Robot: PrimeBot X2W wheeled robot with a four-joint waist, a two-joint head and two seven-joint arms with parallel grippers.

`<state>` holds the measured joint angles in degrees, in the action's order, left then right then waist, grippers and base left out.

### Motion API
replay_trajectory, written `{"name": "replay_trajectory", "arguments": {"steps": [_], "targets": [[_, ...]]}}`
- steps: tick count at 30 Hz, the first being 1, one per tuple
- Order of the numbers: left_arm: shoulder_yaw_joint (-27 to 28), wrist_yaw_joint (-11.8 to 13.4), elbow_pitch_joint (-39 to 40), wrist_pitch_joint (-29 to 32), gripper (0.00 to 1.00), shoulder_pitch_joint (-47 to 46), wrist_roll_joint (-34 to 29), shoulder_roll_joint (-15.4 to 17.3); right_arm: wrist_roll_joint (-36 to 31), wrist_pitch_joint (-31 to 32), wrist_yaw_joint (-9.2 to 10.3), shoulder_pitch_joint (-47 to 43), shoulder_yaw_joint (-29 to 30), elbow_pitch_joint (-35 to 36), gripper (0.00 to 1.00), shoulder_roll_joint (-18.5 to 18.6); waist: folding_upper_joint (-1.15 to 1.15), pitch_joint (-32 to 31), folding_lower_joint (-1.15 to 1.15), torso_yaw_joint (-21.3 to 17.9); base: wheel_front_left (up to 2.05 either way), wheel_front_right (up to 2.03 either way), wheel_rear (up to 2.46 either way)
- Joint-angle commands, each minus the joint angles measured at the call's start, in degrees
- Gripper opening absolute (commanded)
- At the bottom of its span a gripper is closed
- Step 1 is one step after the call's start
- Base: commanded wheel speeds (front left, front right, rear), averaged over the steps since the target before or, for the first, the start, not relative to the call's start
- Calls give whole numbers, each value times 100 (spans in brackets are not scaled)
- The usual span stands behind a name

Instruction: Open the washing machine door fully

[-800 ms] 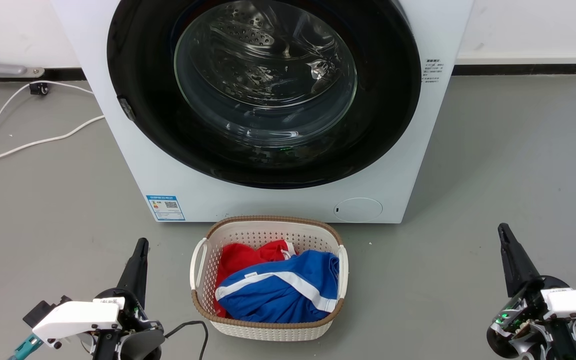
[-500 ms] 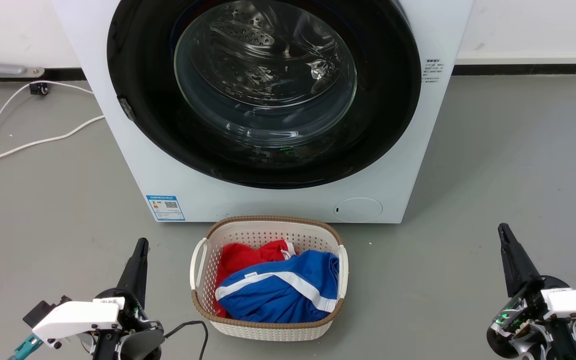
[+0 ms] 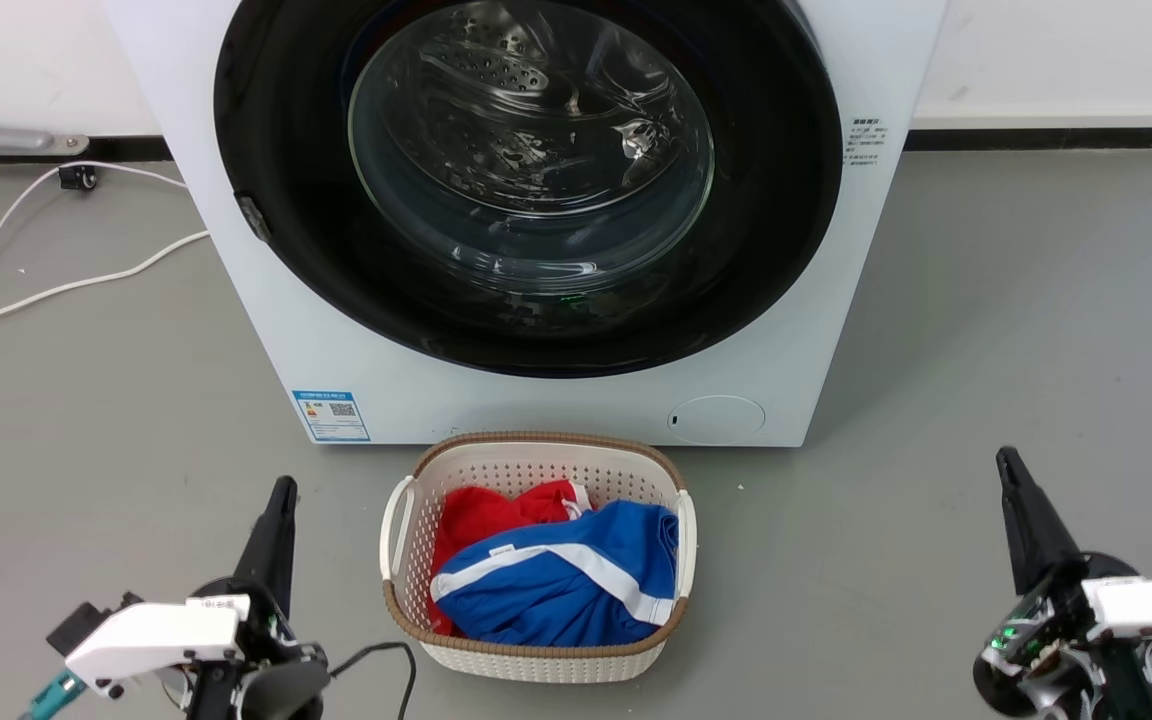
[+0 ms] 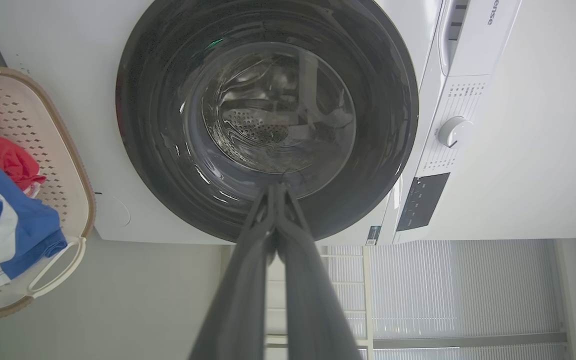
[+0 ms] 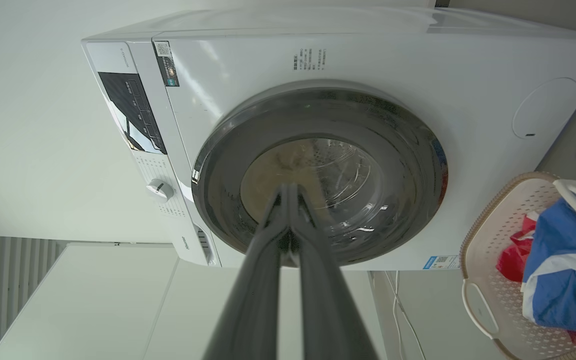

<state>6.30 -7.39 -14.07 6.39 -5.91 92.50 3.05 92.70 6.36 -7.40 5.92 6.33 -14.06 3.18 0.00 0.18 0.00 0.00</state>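
The washing machine door [image 3: 286,180] is a glossy black disc with a clear glass bowl at its centre, lying flat against the white machine [image 3: 786,340]. A small latch [image 3: 253,218] sits on its left rim. The door [image 4: 153,120] also shows in the left wrist view and the door [image 5: 408,165] in the right wrist view. My left gripper [image 3: 283,490] is low at the lower left, shut, far from the door. At the lower right my right gripper [image 3: 1008,462] is shut too, holding nothing. Their tips [image 4: 275,187] [image 5: 290,186] are pressed together.
A white laundry basket [image 3: 536,450] with red and blue clothes stands on the grey floor right in front of the machine, between my arms. White cables [image 3: 66,285] lie on the floor to the left. A round service flap [image 3: 716,418] is low on the machine.
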Motion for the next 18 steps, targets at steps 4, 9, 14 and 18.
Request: {"name": "replay_trajectory", "arguments": {"steps": [4, 9, 14, 18], "targets": [[-53, 4, -42, -42, 100, 51, -8, -13, -13, -50, 1, -64, -42, -28, 100, -6, 0, 0, 0, -1, 0, 0, 0], [-172, 3, 38, -165, 100, 58, -53, -13, -62, -172, 0, -105, -142, 66, 100, -7, 0, -1, 0, 0, 0, 0, 0], [-311, 2, 131, -317, 100, 54, -231, -5, -185, -318, -1, -150, -248, 185, 100, -8, 0, -3, 0, 3, 0, 0, 0], [-354, 1, 232, -424, 100, 49, -564, 1, -350, -425, -1, -181, -291, 289, 100, -9, 0, -3, 0, 8, 0, 0, 0]]}}
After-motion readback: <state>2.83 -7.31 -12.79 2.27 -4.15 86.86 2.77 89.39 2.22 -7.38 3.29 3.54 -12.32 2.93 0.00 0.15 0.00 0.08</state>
